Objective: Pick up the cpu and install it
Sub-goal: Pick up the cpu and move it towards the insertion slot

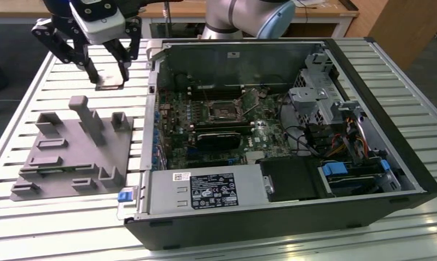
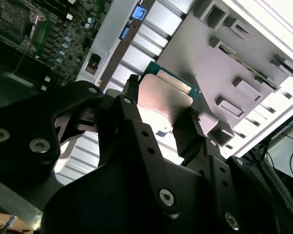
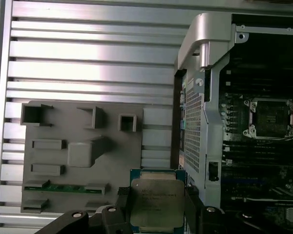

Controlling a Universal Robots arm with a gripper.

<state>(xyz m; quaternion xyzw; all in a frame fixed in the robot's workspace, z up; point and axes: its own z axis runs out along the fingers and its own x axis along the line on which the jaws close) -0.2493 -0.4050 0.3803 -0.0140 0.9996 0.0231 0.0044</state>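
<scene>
Holding: the gripper (image 1: 109,77) is clamped on the cpu (image 1: 109,82), with 1 black finger pressed against each of 2 opposite edges.
Cpu position: off the table, hanging in the air under the wrist at the exterior view's upper left. It is beyond the grey fixture (image 1: 73,147) and just beside the far corner of the open computer case (image 1: 276,228).
Cpu look: in the first wrist view the cpu (image 3: 157,202) shows a pale metal top with a green rim around it. In the second wrist view the cpu (image 2: 163,105) juts out past the fingertips, green edge outermost.
Fingers: in both wrist views the fingers (image 3: 123,202) flank the chip and touch its sides.
Fixture: a grey plastic plate with several upright posts and pockets, lying flat on the table at the exterior view's left, just beside the case. A thin green strip (image 3: 63,186) sits in 1 of its slots.
Socket: the dark square socket (image 1: 224,110) with its metal frame lies near the middle of the motherboard (image 1: 182,109) inside the case, well apart from the cpu.
Case: on its side, side panel off, with a grey labelled box (image 1: 203,190) along its near edge.
Table: a slatted metal table (image 1: 51,228) carries the fixture and the case.
Arm: the pale grey arm (image 1: 233,16) rises behind the case.
</scene>
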